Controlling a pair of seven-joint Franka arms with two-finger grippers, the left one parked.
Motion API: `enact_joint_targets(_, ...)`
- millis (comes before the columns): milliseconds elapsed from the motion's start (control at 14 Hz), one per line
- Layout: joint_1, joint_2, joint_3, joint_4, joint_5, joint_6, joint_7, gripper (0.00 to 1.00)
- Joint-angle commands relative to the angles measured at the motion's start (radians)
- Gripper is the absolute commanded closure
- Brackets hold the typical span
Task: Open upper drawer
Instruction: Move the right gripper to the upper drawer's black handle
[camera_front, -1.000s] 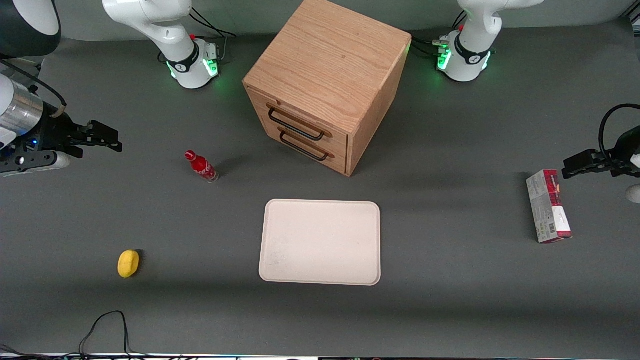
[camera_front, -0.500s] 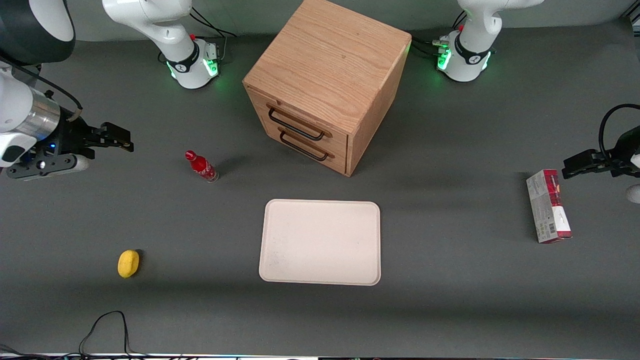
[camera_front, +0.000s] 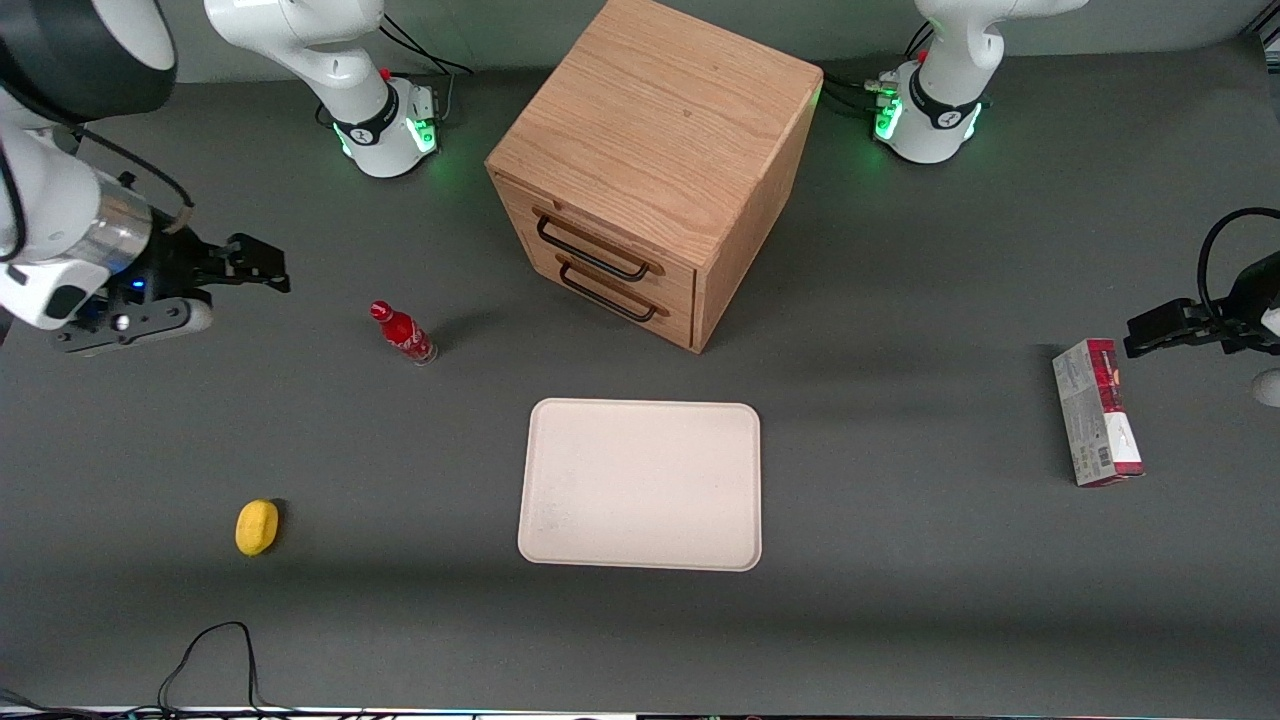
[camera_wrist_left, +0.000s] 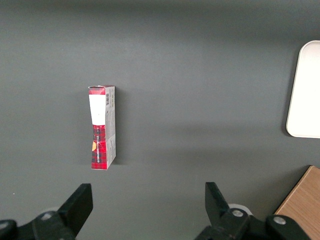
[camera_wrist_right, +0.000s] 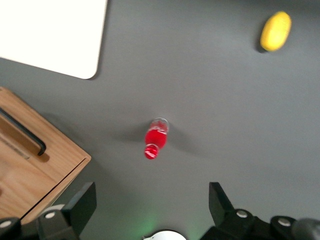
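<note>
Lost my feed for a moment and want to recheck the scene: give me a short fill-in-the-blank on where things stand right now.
1. The upper drawer of the cabinet is ____.
2. The gripper, fingers open, hangs above the table toward the working arm's end and holds ____.
3. The thing standing upright between the gripper and the cabinet is a red ____.
4. The cream tray lies ____ to the front camera than the cabinet.

Missing words: shut; nothing; bottle; nearer
</note>
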Motion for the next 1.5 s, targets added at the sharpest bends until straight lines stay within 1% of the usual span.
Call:
enact_joint_targets(0,-0.002,0.066,0.071,0.082,0.056,-0.032,0.001,0.00)
enact_joint_targets(71,0.002,0.075,0.076,0.088,0.100,-0.030,-0.001,0.00)
enact_joint_targets(143,0.016,0.089,0.081,0.095,0.131,-0.027,-0.004,0.00)
enact_joint_targets(214,0.033,0.106,0.082,0.109,0.141,-0.021,-0.008,0.00)
enact_joint_targets(286,0.042,0.149,0.085,0.140,0.141,-0.021,-0.037,0.00)
enact_joint_targets(357,0.068,0.190,0.101,0.193,0.139,-0.023,-0.082,0.00)
enact_joint_targets(429,0.108,0.219,0.105,0.226,0.122,-0.021,-0.090,0.00)
enact_joint_targets(571,0.175,0.250,0.105,0.227,0.083,-0.015,-0.093,0.00)
enact_joint_targets(714,0.218,0.289,0.107,0.230,0.076,-0.014,-0.120,0.00)
enact_joint_targets(786,0.225,0.299,0.111,0.233,0.081,-0.014,-0.176,0.00)
enact_joint_targets(857,0.248,0.304,0.111,0.234,0.081,0.006,-0.232,0.00)
enact_joint_targets(929,0.277,0.309,0.110,0.229,0.076,0.040,-0.252,0.00)
enact_joint_targets(1286,0.297,0.382,0.142,0.233,0.087,0.054,-0.280,0.00)
enact_joint_targets(1429,0.306,0.402,0.168,0.234,0.085,0.078,-0.417,0.00)
